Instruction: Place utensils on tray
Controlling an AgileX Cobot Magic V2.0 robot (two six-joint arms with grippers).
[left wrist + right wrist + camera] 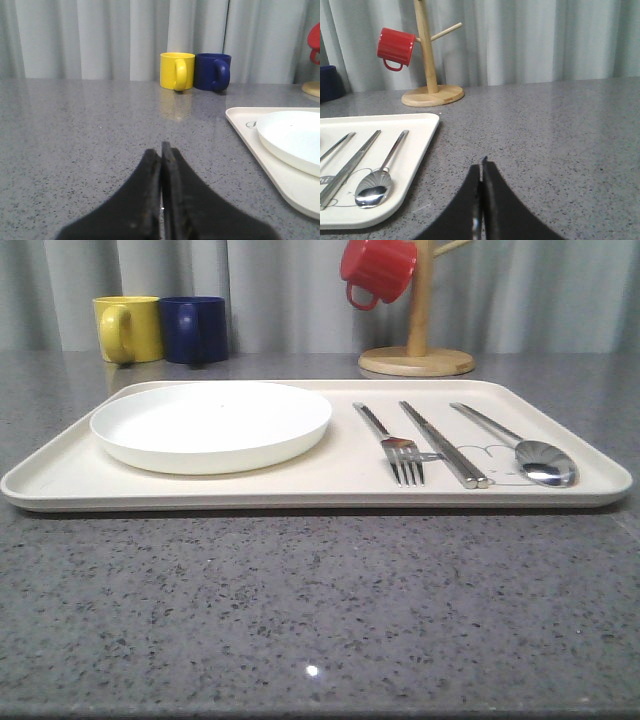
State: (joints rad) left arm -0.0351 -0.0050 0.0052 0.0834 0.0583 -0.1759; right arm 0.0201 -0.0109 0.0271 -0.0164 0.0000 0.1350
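The cream tray [60, 475] lies across the middle of the grey table. On its right half rest a silver fork [392, 445], a pair of flat chopsticks [440, 443] and a spoon [520, 447], side by side. The spoon [379, 178] and chopsticks [347, 167] also lie on the tray [417, 145] in the right wrist view. My right gripper [481, 167] is shut and empty over bare table just right of the tray. My left gripper [161, 150] is shut and empty over the table left of the tray [280, 177].
A round white plate [211, 423] sits on the tray's left half. A yellow mug [128, 328] and a dark blue mug [194, 329] stand at the back left. A wooden mug tree [416, 350] with a red mug [377, 270] stands behind the tray.
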